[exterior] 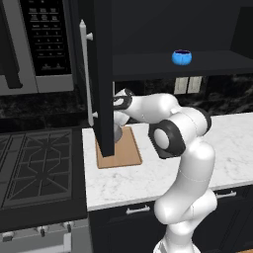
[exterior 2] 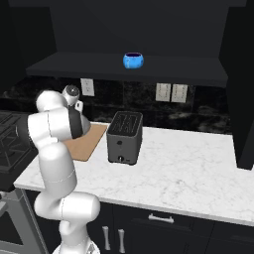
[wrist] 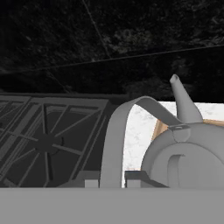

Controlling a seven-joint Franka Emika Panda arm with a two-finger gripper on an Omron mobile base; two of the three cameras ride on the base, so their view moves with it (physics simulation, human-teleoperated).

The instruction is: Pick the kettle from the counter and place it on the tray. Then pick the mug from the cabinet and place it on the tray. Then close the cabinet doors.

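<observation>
The squat grey metal kettle [wrist: 183, 162] is held by its arched handle in narrowed jaws over the tan wooden tray [exterior: 129, 150]; released off-level near the tray's edge, it could tip onto the table.

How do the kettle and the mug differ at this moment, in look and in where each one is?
The kettle is grey metal with a spout and an arched loop handle; the mug is a bright blue round cup with a dark inside. The kettle is down at the tray, its handle pinched by the gripper; the mug stands untouched on the cabinet shelf above. Both have rounded bodies.
</observation>
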